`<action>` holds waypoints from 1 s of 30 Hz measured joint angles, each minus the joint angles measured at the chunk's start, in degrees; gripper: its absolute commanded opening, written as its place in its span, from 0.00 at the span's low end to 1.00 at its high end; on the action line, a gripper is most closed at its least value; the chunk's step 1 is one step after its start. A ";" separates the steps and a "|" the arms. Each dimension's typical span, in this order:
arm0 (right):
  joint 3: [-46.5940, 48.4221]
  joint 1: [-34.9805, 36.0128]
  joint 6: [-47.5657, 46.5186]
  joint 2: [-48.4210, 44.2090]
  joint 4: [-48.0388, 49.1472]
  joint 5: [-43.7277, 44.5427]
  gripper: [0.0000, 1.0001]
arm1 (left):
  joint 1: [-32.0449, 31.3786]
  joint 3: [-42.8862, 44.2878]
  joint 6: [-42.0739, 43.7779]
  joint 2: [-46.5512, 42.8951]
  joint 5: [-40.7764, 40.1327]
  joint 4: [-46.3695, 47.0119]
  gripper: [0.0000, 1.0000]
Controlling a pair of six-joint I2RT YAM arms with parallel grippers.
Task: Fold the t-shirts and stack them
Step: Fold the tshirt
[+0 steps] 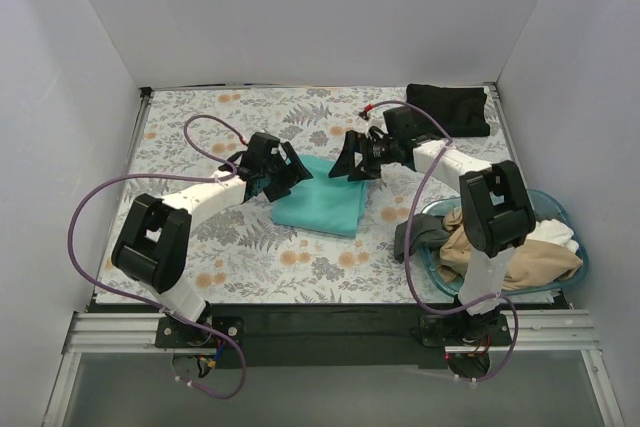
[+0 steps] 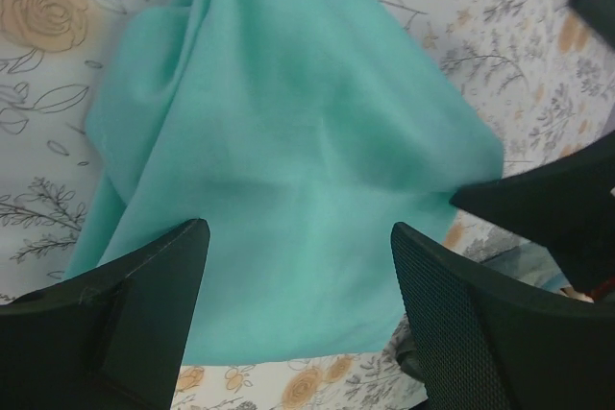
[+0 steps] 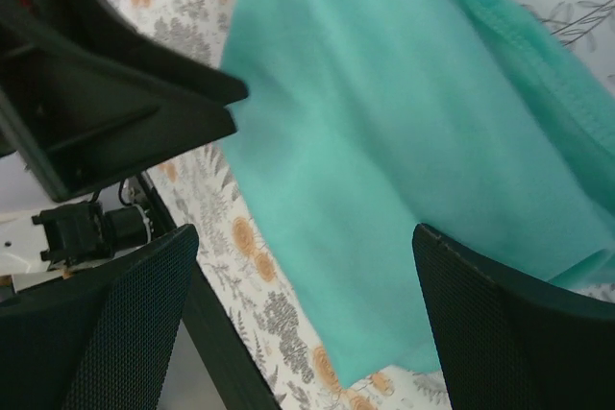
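Teal t-shirt (image 1: 322, 197) lies folded mid-table, with both claws spread wide and empty above it: left gripper (image 1: 289, 175) at its ten o'clock, right gripper (image 1: 346, 165) at one. Folding looks about done. Next, I reckon, left gripper comes down to the teal t-shirt's left edge while the right pulls back toward the black t-shirt (image 1: 450, 107) at two o'clock.

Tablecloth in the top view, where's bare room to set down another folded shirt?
Free: the tablecloth strip between the teal t-shirt and the near edge, and the far-left corner beyond the left arm. Crowded: the right side, with the basket, right arm and black t-shirt.
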 measured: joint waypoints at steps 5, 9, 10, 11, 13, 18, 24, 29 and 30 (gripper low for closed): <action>3.39 -0.55 1.09 8.50 1.51 2.32 0.98 | 0.15 -2.58 -0.48 0.59 0.00 0.02 0.76; 5.09 -1.22 1.46 12.46 1.55 3.06 0.98 | 0.22 -4.50 -0.68 0.74 -0.13 0.26 0.76; 5.70 -1.38 1.42 12.66 1.64 3.37 0.98 | 0.20 -4.87 -0.76 0.81 -0.13 0.31 0.76; 6.32 -1.49 1.29 12.90 1.79 3.69 0.98 | 0.20 -5.38 -0.85 0.87 -0.11 0.48 0.76; 7.26 -1.68 1.07 13.53 2.01 3.96 0.98 | 0.20 -5.86 -1.05 1.40 0.02 0.72 0.76; 9.66 -1.81 -0.96 14.38 -0.13 4.55 0.98 | -0.24 -6.21 -1.86 2.38 0.61 1.75 0.75; 12.15 -1.57 -6.69 10.84 -7.17 12.28 0.98 | -2.54 -6.75 -1.95 0.59 0.52 1.20 0.76; 8.26 -1.33 -8.87 0.00 -8.92 20.39 0.98 | -3.21 -6.97 -1.46 -6.08 -2.16 -0.74 0.79; 7.30 -1.33 -9.20 -2.16 -8.87 21.81 0.98 | -3.21 -6.75 -1.31 -7.21 -2.97 -0.92 0.81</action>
